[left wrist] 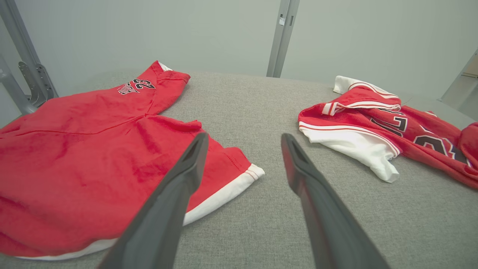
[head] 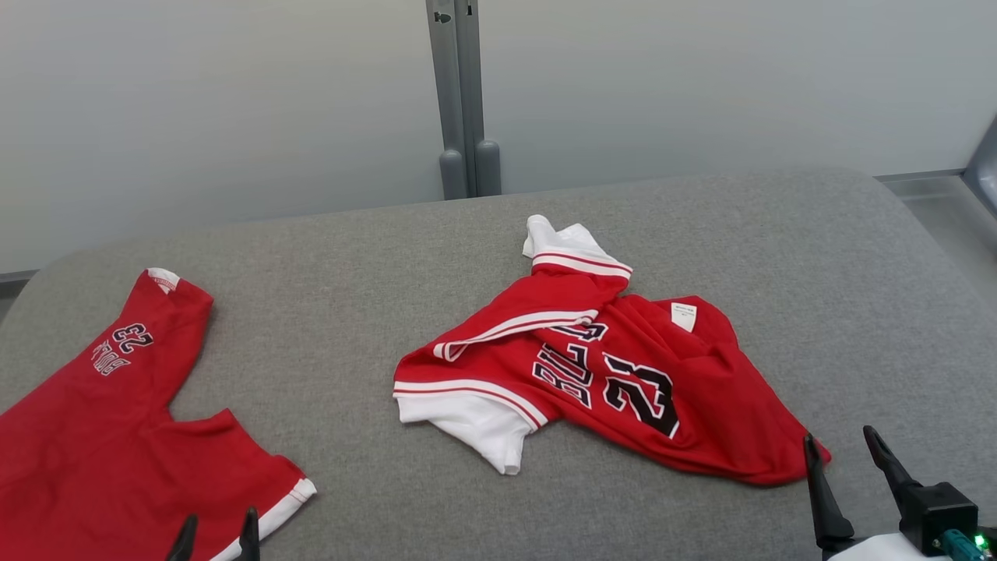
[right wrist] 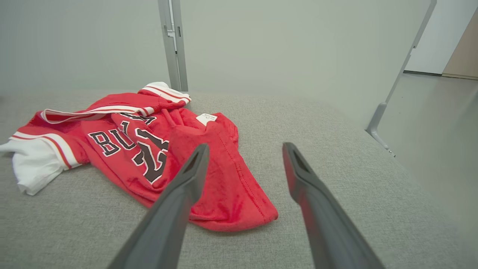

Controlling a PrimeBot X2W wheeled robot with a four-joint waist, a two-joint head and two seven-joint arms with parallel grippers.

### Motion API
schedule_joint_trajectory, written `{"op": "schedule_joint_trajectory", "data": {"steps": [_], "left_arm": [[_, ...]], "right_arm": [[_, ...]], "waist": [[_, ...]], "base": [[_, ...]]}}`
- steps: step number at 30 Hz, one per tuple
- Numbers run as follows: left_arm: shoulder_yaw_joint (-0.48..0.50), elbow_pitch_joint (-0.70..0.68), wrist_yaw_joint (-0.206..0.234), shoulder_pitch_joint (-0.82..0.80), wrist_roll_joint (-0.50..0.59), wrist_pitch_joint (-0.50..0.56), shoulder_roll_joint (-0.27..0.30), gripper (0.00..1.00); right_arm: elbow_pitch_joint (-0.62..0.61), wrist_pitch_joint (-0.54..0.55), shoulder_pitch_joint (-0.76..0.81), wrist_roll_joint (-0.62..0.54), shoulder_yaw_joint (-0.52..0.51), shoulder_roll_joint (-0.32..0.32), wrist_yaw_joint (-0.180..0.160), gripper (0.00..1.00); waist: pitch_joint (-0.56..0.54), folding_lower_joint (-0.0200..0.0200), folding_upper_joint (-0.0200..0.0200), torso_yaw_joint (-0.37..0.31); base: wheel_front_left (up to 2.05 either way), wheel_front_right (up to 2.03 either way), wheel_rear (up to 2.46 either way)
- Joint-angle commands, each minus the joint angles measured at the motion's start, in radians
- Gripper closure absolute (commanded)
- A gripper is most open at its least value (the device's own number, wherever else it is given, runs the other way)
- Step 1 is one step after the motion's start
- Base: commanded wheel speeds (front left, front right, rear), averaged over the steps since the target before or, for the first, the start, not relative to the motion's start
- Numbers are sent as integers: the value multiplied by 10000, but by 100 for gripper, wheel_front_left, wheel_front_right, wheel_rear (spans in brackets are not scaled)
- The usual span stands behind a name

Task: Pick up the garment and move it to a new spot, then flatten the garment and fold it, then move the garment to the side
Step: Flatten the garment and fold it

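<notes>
- Grey padded table [head: 701, 234] in front of a pale wall [head: 234, 101], with a grey post [head: 459, 93] behind the far edge.
- Far left: flat red garment [head: 101, 436] with a small "23" print, spread out with the white hem toward the robot. It is already laid out, so it is probably not the current job.
- Left gripper [head: 221, 516] is low at the near edge, over that garment's hem. Its fingers are spread with nothing between them. It is moving rather than parked.
- Centre: crumpled jersey [head: 623, 374], red with black lettering and "23". One white sleeve [head: 475, 425] sticks out toward the left, the other is bunched toward the far side, and a white label [head: 684, 315] faces up. The bunched, folded-over state suggests this is the task's garment, not yet flattened.
- Right gripper [head: 838, 433] has its jaws apart and is empty, just beside the jersey's near-right corner. In the right wrist view that corner lies between and ahead of the fingers.
- Judgement: the right arm is lined up for a corner pinch because that edge is the closest loose single flap. The risk is catching several layers.
</notes>
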Motion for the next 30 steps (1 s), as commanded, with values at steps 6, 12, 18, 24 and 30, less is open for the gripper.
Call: {"op": "schedule_joint_trajectory", "data": {"steps": [6, 12, 18, 24, 30], "left_arm": [[-63, -193, -225, -88, -163, 188, -471, 0], [-692, -1337, 234, -493, -98, 2218, -464, 0], [-1297, -1795, 477, -1582, -196, 4227, -560, 0], [-1711, -981, 603, -3004, -428, 5470, -1034, 0], [-1777, 11, 702, -4042, -637, 5928, -1431, 0]], "right_arm": [[117, -29, -529, 291, 350, -523, -15, 0], [290, 1349, -1180, 959, 1300, -2028, -15, 0], [308, 3453, -1898, 1950, 2246, -2998, -12, 0], [905, 4271, -2671, 2493, 2912, -3090, -15, 0], [1599, 4260, -3133, 2545, 3185, -3075, -15, 0]], "waist": [[306, 0, 0, -207], [752, 0, 0, -345], [1748, 0, 0, -440], [2433, 0, 0, -453], [2700, 0, 0, -459]], "base": [[0, 0, 0], [0, 0, 0], [0, 0, 0], [0, 0, 0], [0, 0, 0]]}}
